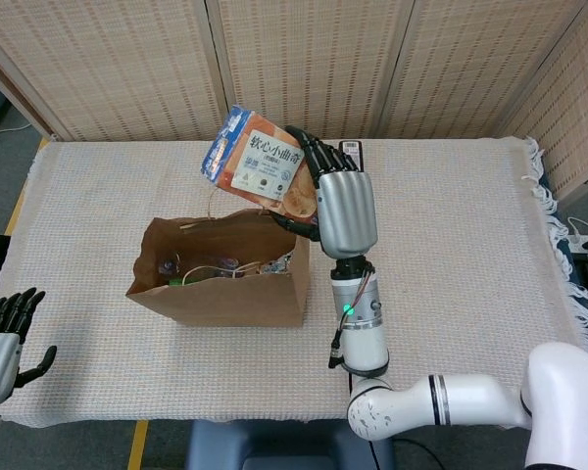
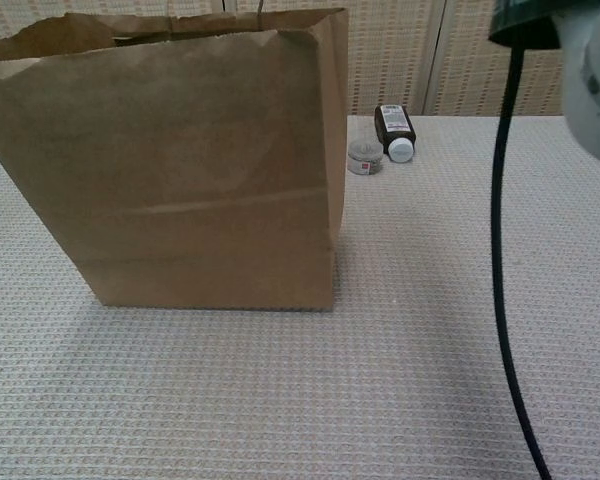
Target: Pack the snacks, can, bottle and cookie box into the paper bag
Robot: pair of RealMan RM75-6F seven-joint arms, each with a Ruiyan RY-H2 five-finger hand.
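head view: the cookie box (image 1: 259,164) hangs tilted above the far right rim of the open paper bag (image 1: 220,287), gripped by the right hand (image 1: 335,201). the left hand (image 1: 2,336) rests empty, fingers apart, near left.
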